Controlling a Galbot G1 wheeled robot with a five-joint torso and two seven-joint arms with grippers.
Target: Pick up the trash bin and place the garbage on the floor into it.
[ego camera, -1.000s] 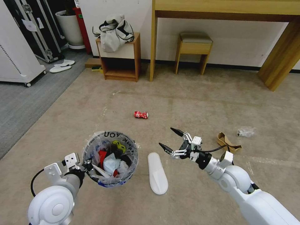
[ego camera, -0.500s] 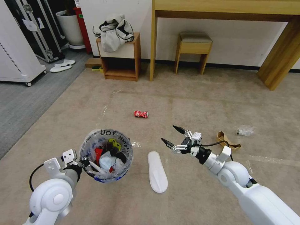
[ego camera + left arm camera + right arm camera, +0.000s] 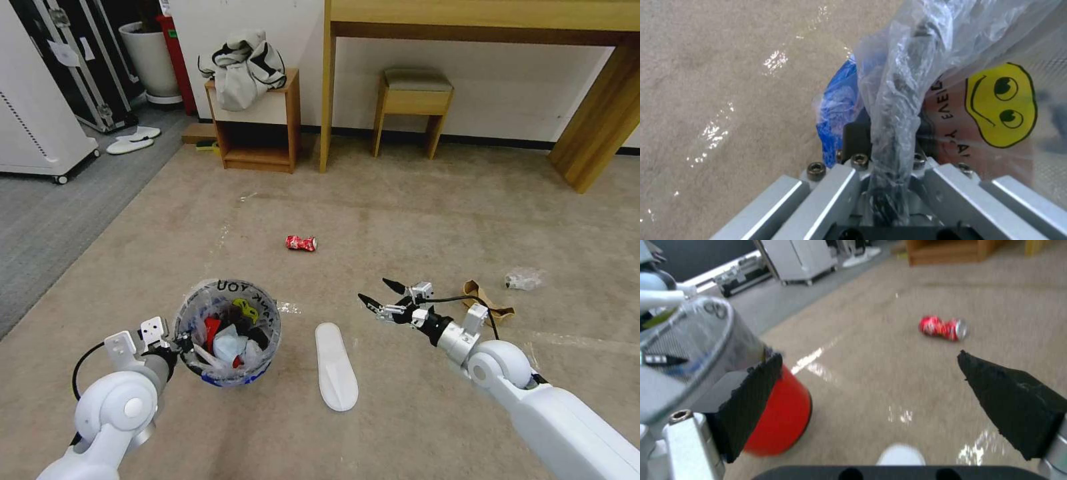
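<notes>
Your left gripper (image 3: 179,347) has its fingers clamped on the trash bin (image 3: 227,332) rim, bin held just over the beige carpet (image 3: 413,220). Your right gripper (image 3: 381,296) hangs spread wide to the right of the white slipper (image 3: 335,376), crushed soda can (image 3: 301,243) farther out, grey flooring (image 3: 47,220) at left.

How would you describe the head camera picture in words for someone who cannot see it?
The left gripper holds a small round red trash bin, lined with a clear plastic bag and part full, by its rim above the beige carpet. The right gripper hovers with open jaws to the right of a white flat oval slipper. A crushed red soda can, brown cardboard scrap and clear plastic wad lie around.
</notes>
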